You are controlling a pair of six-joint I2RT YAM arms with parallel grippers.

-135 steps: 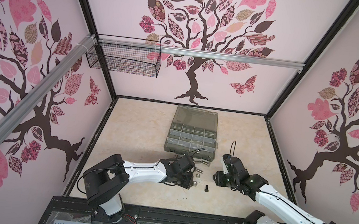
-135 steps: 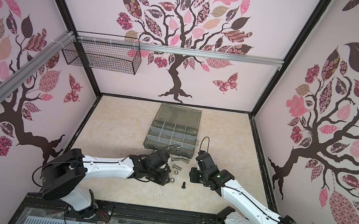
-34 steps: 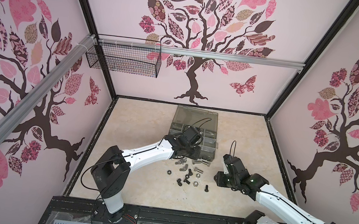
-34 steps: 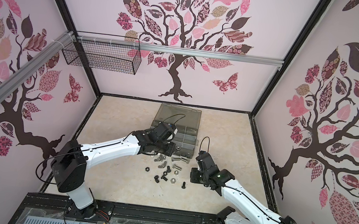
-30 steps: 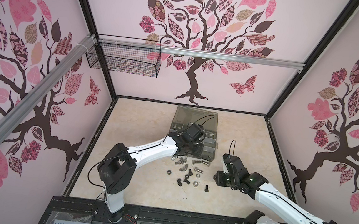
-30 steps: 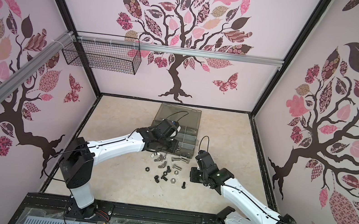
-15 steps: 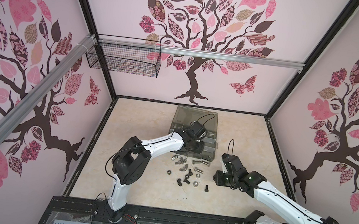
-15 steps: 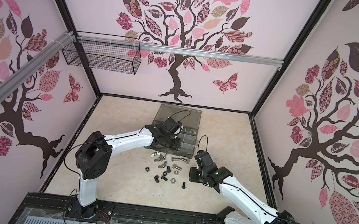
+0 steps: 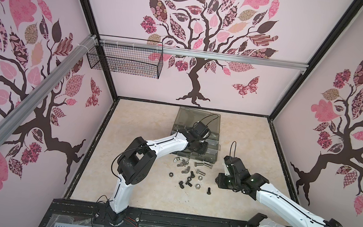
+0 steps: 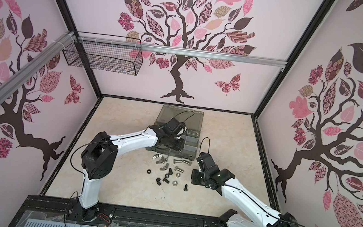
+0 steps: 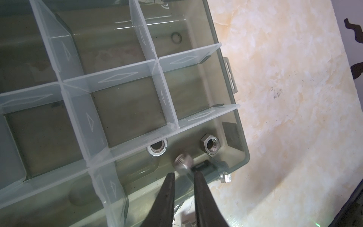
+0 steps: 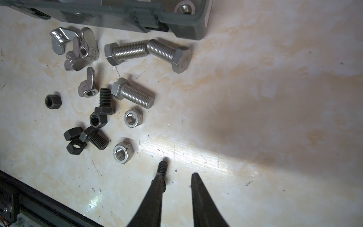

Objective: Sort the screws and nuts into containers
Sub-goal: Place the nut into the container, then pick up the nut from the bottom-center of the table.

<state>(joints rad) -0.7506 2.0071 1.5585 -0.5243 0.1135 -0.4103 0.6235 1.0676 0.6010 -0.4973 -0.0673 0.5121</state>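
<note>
My left gripper (image 11: 183, 173) hangs over the near corner compartment of the smoky grey organizer case (image 11: 238, 127), open by a narrow gap. A blurred silver nut (image 11: 183, 161) sits just past its tips, free of them. Two silver hex nuts (image 11: 157, 148) (image 11: 211, 143) lie in that compartment. Loose screws and nuts (image 9: 191, 173) are scattered in front of the case (image 9: 214, 156): silver bolts (image 12: 133, 96), black screws (image 12: 94, 138), wing nuts (image 12: 82, 55), hex nuts (image 12: 122, 150). My right gripper (image 12: 177, 175) is open and empty, low to the right of the pile, one finger over a black screw (image 12: 162, 167).
The case lid (image 9: 196, 118) lies open toward the back wall. A black wire mesh basket (image 9: 125, 62) hangs high on the back left. Patterned walls close in three sides, and a black rail (image 9: 161, 217) runs along the front edge. Bare table lies right of the pile.
The left arm carried a silver nut from the pile to the case; its jaws have just parted and the nut has left them. The right arm has barely moved.
</note>
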